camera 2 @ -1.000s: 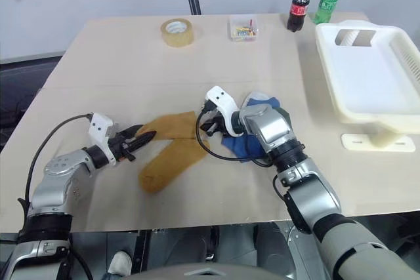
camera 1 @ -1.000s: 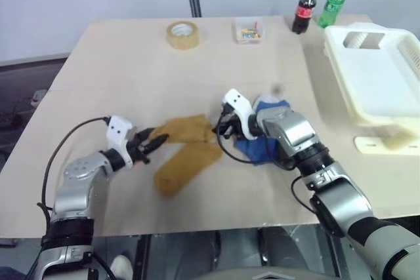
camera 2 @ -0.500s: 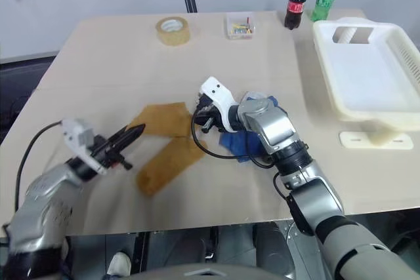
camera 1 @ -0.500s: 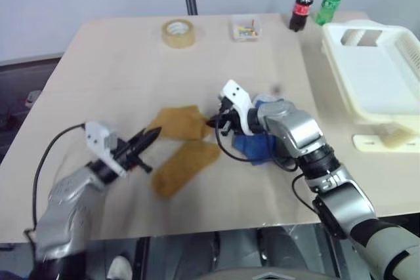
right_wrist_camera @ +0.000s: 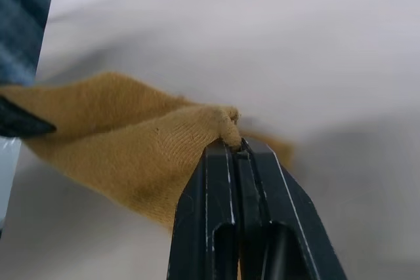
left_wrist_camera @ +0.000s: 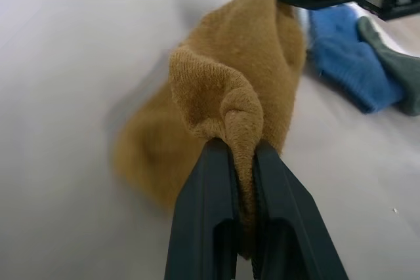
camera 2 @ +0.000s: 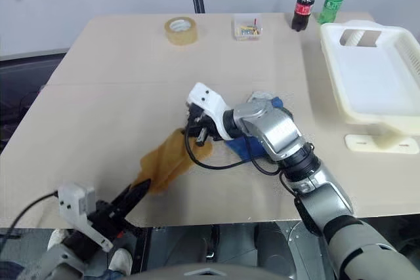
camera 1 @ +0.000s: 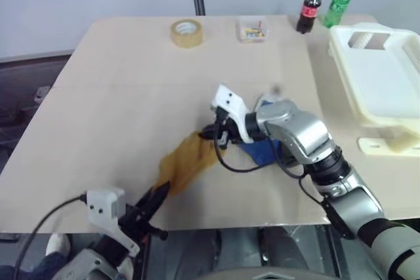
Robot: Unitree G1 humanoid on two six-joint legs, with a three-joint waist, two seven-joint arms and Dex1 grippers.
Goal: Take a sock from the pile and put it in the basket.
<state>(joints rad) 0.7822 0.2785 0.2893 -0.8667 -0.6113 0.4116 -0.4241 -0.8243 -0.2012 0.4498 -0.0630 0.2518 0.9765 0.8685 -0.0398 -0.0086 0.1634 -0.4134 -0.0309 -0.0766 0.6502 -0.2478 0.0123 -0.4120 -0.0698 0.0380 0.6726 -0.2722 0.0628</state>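
Observation:
The mustard-yellow sock (camera 1: 187,162) hangs stretched in a narrow strip between both grippers, just above the table. My left gripper (camera 1: 159,193) is near the table's front edge, shut on a fold of the sock's near end (left_wrist_camera: 226,106). My right gripper (camera 1: 207,133) is shut on the far end (right_wrist_camera: 164,139), beside the pile. The pile shows a blue sock (camera 1: 262,152) and a dark green one (left_wrist_camera: 396,63), partly hidden behind my right wrist. The cream-white basket (camera 1: 401,115) stands at the table's right edge, with nothing showing in it.
Along the table's far edge stand a tape roll (camera 1: 186,33), a small clear box (camera 1: 252,30), a cola bottle (camera 1: 309,9) and a green bottle (camera 1: 338,3). A flat cream piece (camera 1: 384,143) lies in front of the basket.
My left gripper has shut on the sock's near end and drawn it back toward the front edge. The sock, spread flat before, is now pulled into a strip. My right gripper rose slightly.

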